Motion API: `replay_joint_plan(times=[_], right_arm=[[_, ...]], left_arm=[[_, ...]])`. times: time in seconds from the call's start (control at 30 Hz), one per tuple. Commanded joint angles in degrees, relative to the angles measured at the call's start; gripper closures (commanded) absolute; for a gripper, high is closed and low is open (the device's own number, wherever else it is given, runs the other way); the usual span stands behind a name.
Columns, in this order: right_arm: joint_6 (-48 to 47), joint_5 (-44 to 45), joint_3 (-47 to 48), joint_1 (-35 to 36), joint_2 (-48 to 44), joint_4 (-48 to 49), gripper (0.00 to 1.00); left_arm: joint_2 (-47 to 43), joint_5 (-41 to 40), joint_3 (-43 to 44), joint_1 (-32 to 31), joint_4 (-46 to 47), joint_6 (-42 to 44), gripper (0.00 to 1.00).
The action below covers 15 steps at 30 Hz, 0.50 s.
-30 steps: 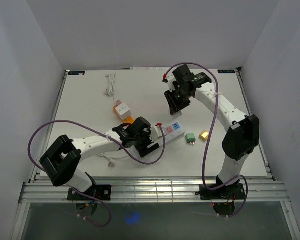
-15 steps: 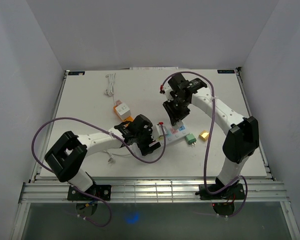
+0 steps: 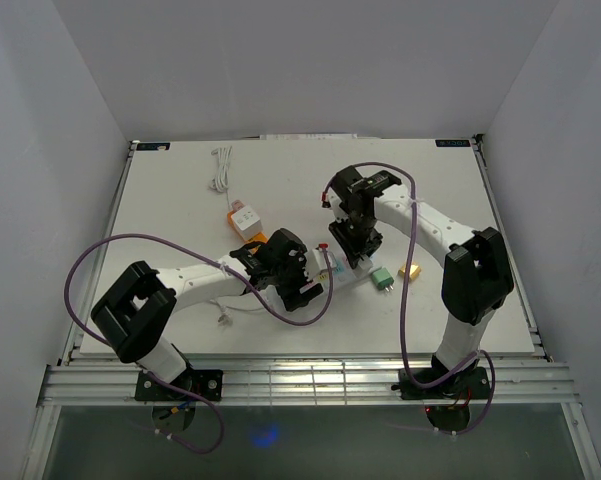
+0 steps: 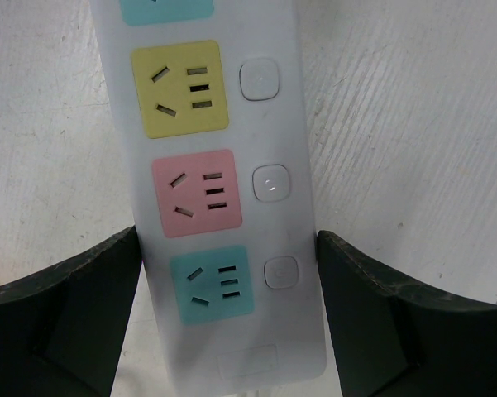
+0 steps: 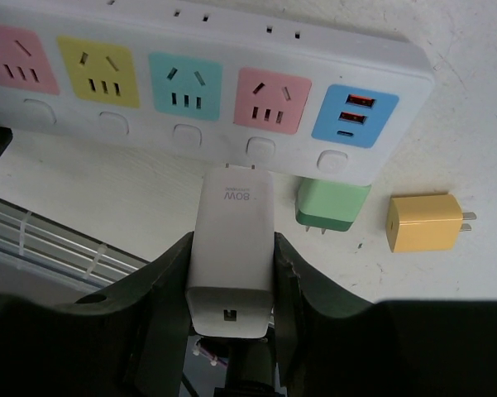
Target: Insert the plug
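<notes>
A white power strip (image 3: 332, 270) with coloured sockets lies mid-table. My left gripper (image 3: 302, 280) straddles its cable end. In the left wrist view both dark fingers (image 4: 83, 306) press the sides of the strip (image 4: 269, 124) beside the teal socket (image 4: 211, 283). My right gripper (image 3: 351, 246) hangs over the strip's other end, shut on a white 80W plug (image 5: 233, 223). The plug's front edge sits just short of the strip (image 5: 231, 33), near the pink socket (image 5: 267, 101). The tips of its prongs just show.
A green plug (image 5: 331, 207) and a yellow plug (image 5: 423, 222) lie loose beside the strip's blue USB end (image 5: 353, 116). An orange-and-white adapter (image 3: 245, 220) and a coiled white cable (image 3: 220, 168) lie toward the back left. The arms' purple cables loop over the table.
My right arm has carried the white plug from the back of the table forward and down to the power strip. The left gripper stays on the strip's end.
</notes>
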Motion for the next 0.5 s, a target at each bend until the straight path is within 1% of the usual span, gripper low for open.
replay_joint_plan(times=[0.0, 0.03, 0.07, 0.47], right_arm=[[1.0, 1.0, -0.5, 0.0, -1.0, 0.5, 0.92], [1.0, 1.0, -0.5, -0.1, -0.8, 0.6, 0.92], [1.0, 2.8, -0.4, 0.0, -0.5, 0.9, 0.92], [1.0, 3.9, 2.6, -0.4, 4.1, 2.9, 0.92]], left_arm=[[-0.3, 0.2, 0.3, 0.0, -0.6, 0.0, 0.22], [-0.4, 0.3, 0.3, 0.0, -0.6, 0.1, 0.22], [-0.5, 0.3, 0.2, 0.1, -0.6, 0.1, 0.22], [-0.9, 0.5, -0.1, 0.1, -0.7, 0.1, 0.22]])
